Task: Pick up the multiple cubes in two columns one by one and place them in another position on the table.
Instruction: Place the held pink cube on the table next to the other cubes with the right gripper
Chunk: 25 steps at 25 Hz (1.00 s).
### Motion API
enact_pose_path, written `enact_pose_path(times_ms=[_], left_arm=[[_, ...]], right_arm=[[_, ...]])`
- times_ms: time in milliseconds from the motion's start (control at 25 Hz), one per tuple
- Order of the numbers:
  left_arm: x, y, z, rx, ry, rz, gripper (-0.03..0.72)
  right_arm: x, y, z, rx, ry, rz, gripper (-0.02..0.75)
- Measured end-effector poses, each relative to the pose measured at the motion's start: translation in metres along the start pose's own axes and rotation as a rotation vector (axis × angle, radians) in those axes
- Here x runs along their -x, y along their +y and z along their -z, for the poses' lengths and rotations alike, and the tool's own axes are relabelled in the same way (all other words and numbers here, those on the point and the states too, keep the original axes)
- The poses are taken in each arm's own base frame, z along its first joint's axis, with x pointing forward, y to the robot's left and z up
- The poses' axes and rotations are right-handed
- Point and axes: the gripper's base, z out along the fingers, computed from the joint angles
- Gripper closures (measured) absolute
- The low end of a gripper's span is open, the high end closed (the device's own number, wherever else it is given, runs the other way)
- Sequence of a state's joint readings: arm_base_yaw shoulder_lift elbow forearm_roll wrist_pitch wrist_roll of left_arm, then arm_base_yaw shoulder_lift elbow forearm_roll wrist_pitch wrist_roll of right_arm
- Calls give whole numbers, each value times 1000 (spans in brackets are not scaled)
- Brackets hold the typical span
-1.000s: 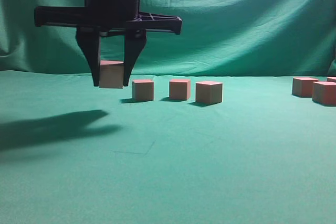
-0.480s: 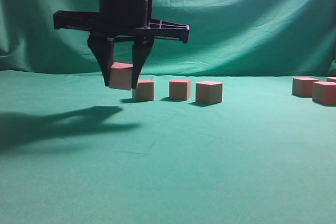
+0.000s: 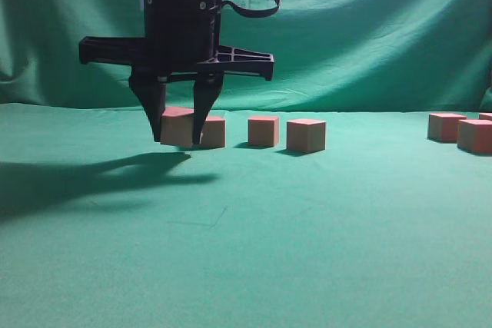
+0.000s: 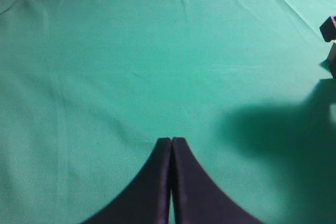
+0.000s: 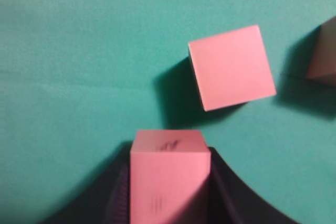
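My right gripper (image 3: 175, 140) hangs over the left of the table (image 3: 246, 251), shut on a salmon-pink cube (image 3: 177, 125). The held cube's underside is about level with the cloth, and it sits right beside the left end of a row of three cubes (image 3: 213, 131), (image 3: 263, 130), (image 3: 306, 135). In the right wrist view the held cube (image 5: 167, 174) fills the gap between the dark fingers of the gripper (image 5: 168, 153), with the neighbouring cube (image 5: 231, 67) just beyond it. My left gripper (image 4: 171, 140) is shut and empty over bare cloth.
More cubes stand at the far right (image 3: 446, 127), (image 3: 474, 136). A green cloth backdrop (image 3: 369, 36) hangs behind the table. The arm's shadow (image 3: 84, 178) falls to the left. A cube edge (image 4: 332, 56) shows at the right border of the left wrist view.
The right gripper has come down and shifted right with the cube, from hanging above the table to row level beside the leftmost cube. Its grip is unchanged.
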<state>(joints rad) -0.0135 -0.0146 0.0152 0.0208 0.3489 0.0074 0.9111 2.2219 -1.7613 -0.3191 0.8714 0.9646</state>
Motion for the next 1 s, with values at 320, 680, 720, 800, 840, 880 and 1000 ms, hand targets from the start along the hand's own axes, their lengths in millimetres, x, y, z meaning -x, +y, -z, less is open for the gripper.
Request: enact_pose_path(times_ms=[320,680,720,800,840,880,1000], left_arm=[[0,0,0,0,0,0,688],[0,0,0,0,0,0,688],[0,0,0,0,0,0,688],[0,0,0,0,0,0,688],[0,0,0,0,0,0,688],[0,0,0,0,0,0,688],[0,0,0,0,0,0,688]], right_arm=[[1,0,0,-4,-10,7,472],[-2,-1,-8,-21,6,11,472],[-3,0,-8,-20,6,13,472],[-3,1,-8,-16,3,15,472],[-3,1,-8,-16,3,15,472],[-3,1,-8,-14,2,15,472],[-3,1,-8,-12,6,11,472]])
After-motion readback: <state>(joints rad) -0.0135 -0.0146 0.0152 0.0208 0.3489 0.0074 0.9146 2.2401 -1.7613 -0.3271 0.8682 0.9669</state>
